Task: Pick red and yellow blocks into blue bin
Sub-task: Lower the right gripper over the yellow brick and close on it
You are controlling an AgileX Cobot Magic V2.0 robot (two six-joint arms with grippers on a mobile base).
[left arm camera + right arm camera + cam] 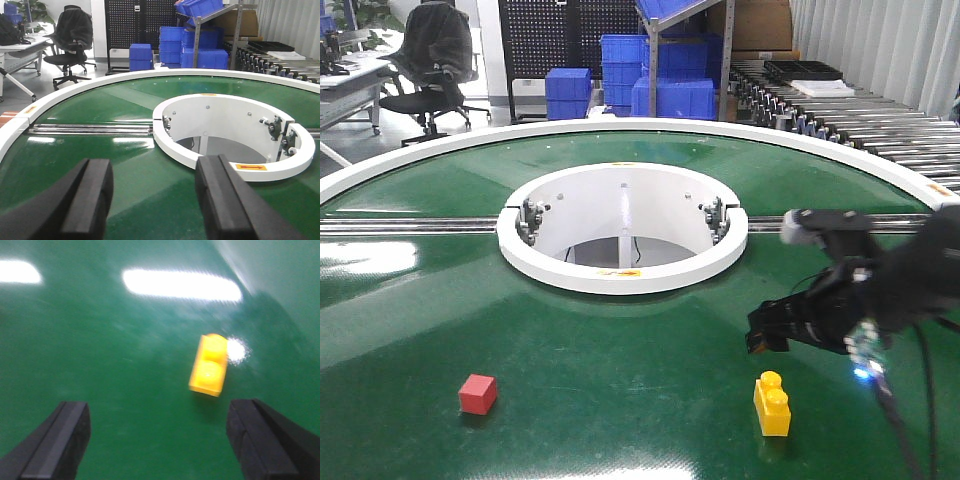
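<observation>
A small red cube (477, 393) lies on the green belt at the near left. A yellow brick (771, 403) with two studs stands at the near right. My right gripper (758, 335) is moving well above and behind the brick. In the right wrist view the gripper (157, 440) is open, and the yellow brick (209, 365) lies on the belt ahead of the jaws, toward the right finger, untouched. My left gripper (155, 200) is open over bare green belt, holding nothing. The blue bin is out of view.
A raised white ring (620, 270) surrounds the hole at the middle of the round green table (620, 400), with a metal rail (410, 225) running out from it on each side. Stacked blue crates (620, 70), a shelf and an office chair (430, 60) stand far behind.
</observation>
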